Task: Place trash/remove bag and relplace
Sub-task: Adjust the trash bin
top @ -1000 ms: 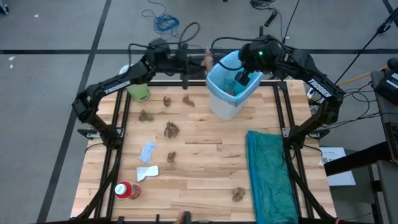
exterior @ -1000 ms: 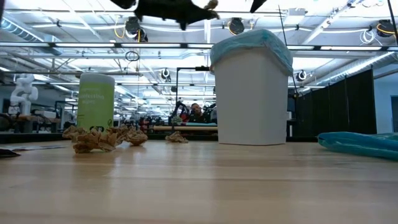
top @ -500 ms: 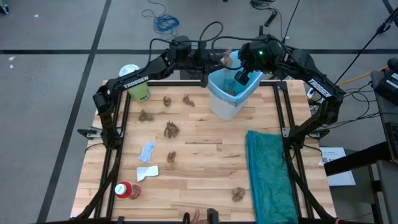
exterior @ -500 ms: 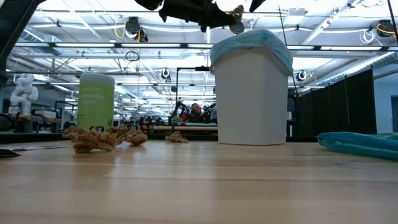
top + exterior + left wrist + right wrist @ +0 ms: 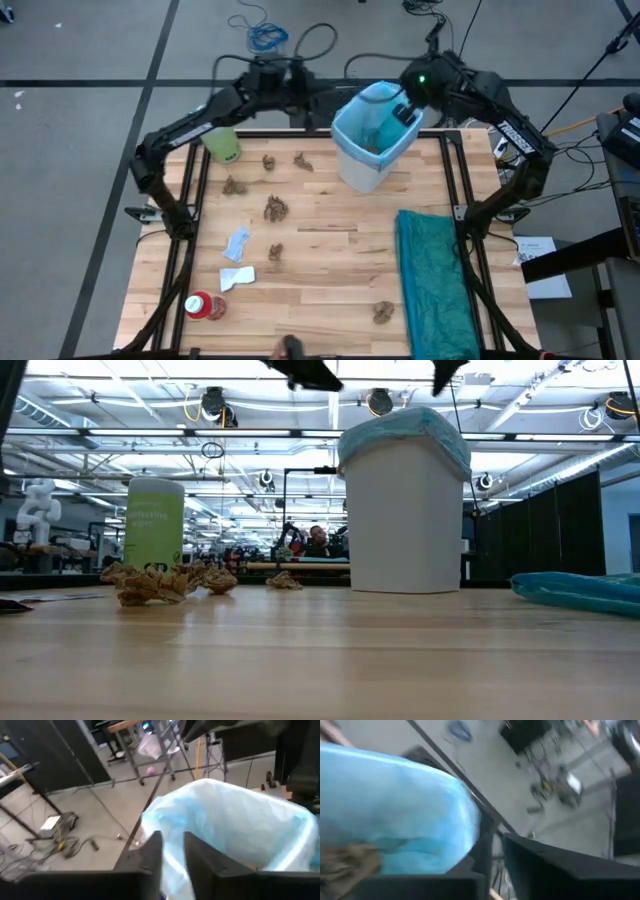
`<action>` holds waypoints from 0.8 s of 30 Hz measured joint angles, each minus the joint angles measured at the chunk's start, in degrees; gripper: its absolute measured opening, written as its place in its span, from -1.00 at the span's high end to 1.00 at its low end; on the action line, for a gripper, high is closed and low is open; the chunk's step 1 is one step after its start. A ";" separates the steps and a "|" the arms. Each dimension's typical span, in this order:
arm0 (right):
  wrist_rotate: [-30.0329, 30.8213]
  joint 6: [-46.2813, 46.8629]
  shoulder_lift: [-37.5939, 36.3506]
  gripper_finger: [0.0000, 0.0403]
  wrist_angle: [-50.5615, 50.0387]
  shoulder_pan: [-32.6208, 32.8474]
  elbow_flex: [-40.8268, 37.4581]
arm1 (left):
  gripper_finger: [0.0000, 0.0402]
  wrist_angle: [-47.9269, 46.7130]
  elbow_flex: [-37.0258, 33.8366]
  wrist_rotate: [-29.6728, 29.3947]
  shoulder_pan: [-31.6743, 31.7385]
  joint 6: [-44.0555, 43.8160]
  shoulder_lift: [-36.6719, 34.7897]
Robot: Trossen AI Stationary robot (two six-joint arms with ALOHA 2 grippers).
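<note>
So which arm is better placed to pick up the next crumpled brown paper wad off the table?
Probably the left. The left gripper hangs beside the white wastebasket, on the side where most crumpled brown paper wads lie. The right gripper is over the light blue bag, farther from them.

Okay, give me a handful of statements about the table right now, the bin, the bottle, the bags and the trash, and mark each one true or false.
1. The white wastebasket is lined with the light blue bag. True.
2. The green bottle lies tipped over in the middle of the table. False: it stands upright near the table's far left corner.
3. The teal-green plastic bag lies flat along the table's right side. True.
4. All the crumpled paper wads are already in the bin. False: several still lie on the table.
5. The small red container sits beside the wastebasket. False: it is near the table's near left corner, far from the bin.
</note>
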 joint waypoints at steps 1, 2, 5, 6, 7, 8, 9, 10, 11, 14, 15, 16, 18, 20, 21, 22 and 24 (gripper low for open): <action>-0.02 0.51 -0.02 0.93 -0.09 -1.83 -0.48 | 0.85 -1.73 0.02 0.00 0.62 -0.01 -1.12; -0.06 0.94 -0.02 0.96 -0.12 -3.69 -1.07 | 0.92 -3.24 0.06 0.00 1.37 -0.37 -1.97; -2.72 2.20 -0.02 0.98 -0.30 -9.75 -3.48 | 0.98 -6.92 -1.94 0.66 4.10 -3.53 -3.74; -4.69 2.66 -0.02 0.99 -0.17 -11.68 -4.69 | 0.99 -7.43 -3.64 2.84 5.15 -5.01 -4.01; -6.69 2.84 -0.02 0.99 0.26 -13.39 -6.13 | 0.99 -7.31 -5.74 5.78 6.06 -6.26 -4.07; -8.31 2.91 -0.02 0.99 0.41 -14.73 -7.52 | 0.99 -7.18 -8.12 8.68 6.78 -6.96 -4.06; -8.99 2.92 -0.02 1.00 0.64 -15.77 -8.95 | 0.99 -6.78 -10.84 10.99 7.36 -8.00 -4.00; -9.17 2.89 -0.02 1.00 1.23 -16.65 -10.51 | 0.99 -4.99 -13.88 12.64 7.72 -9.01 -3.95; -9.33 2.83 -0.02 1.00 2.27 -17.38 -12.12 | 0.99 -1.79 -17.29 13.45 7.93 -10.07 -3.92; -13.32 2.37 0.01 1.00 4.49 -19.21 -16.59 | 1.00 11.19 -27.72 15.07 7.74 -14.73 -3.96; -15.94 2.36 0.02 1.00 4.67 -19.78 -17.84 | 1.00 15.89 -30.90 16.18 7.62 -16.62 -3.91; -18.69 2.29 0.04 1.00 5.02 -20.16 -18.94 | 1.00 20.25 -33.63 16.77 7.45 -18.55 -3.85; -23.31 2.51 0.04 1.00 4.79 -20.33 -20.31 | 1.00 28.81 -37.80 16.81 7.34 -21.68 -3.82; -25.44 3.75 0.04 1.00 3.49 -19.60 -20.66 | 1.00 33.46 -39.54 16.88 7.34 -23.20 -3.32; -26.09 4.41 -0.03 1.00 2.78 -18.88 -20.66 | 1.00 34.18 -39.97 16.85 7.34 -23.59 -3.11; -26.48 4.85 -0.25 1.00 2.14 -18.05 -20.66 | 1.00 34.44 -40.22 16.82 7.34 -23.99 -2.69; -27.46 5.57 -0.96 1.00 1.55 -16.06 -20.66 | 1.00 36.13 -40.22 16.57 7.13 -24.55 -1.58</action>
